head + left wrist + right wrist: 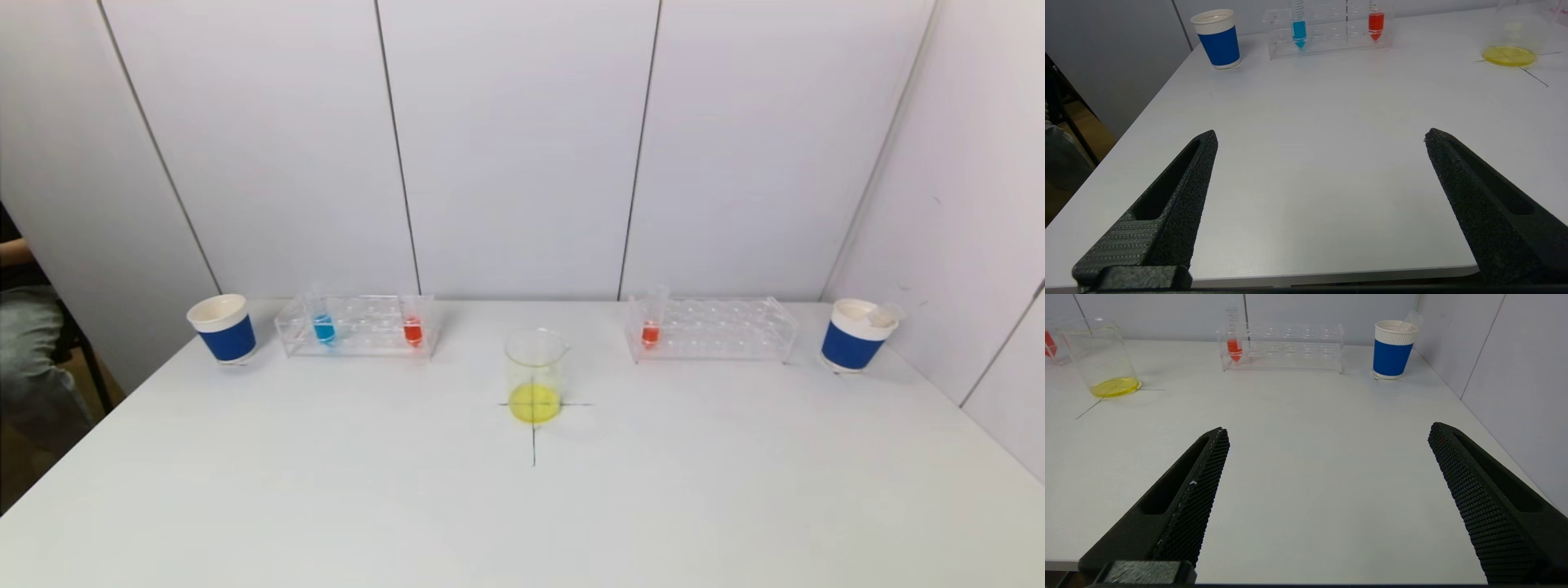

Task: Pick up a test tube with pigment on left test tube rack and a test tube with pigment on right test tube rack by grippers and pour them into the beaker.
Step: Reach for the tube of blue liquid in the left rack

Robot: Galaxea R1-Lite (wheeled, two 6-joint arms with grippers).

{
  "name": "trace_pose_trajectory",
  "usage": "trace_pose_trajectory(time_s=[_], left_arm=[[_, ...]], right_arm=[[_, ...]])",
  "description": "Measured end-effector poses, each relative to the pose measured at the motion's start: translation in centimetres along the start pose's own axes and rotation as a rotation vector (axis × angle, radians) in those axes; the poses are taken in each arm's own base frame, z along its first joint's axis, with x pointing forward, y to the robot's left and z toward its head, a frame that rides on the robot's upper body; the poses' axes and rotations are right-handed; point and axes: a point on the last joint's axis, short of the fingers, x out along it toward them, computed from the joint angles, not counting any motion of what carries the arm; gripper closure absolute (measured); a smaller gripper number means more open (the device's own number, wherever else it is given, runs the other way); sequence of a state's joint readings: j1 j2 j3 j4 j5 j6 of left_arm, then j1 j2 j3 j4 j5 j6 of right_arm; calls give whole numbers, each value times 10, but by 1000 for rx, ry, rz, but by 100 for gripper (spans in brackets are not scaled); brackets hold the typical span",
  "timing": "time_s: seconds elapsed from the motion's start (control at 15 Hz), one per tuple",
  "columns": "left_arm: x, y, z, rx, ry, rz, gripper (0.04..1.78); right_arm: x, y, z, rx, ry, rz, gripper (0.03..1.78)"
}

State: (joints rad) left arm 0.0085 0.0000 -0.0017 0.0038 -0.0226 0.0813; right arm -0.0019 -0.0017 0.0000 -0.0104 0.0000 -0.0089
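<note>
1. Jaws of the left gripper (1321, 136) and right gripper (1329, 430) are spread wide, holding nothing, near the table's (326, 490) front edge.
2. Two pigment tubes, blue tube (324, 327) and red tube (413, 331), are seated in the left rack (359, 327).
3. One orange-red tube (650, 332) is seated in the right rack (714, 329).
4. One beaker (535, 376) of yellow liquid is centred between the racks.
5. Two blue cups (224, 328) (853, 336) are placed beside the racks' outer ends.

No readable text, label, brand or number shows anywhere; the graduation marks on the blue tube (1298, 24) and the red print on the beaker (1515, 36) are too faint to read.
</note>
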Motion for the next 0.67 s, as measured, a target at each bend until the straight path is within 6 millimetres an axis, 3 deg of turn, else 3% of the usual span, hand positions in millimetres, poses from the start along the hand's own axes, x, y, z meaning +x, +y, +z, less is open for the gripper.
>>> trace_pose_trajectory(time_s=[0.67], left_arm=[[0,0,0,10,3,2,5]], right_arm=[[0,0,0,0,0,0,4]])
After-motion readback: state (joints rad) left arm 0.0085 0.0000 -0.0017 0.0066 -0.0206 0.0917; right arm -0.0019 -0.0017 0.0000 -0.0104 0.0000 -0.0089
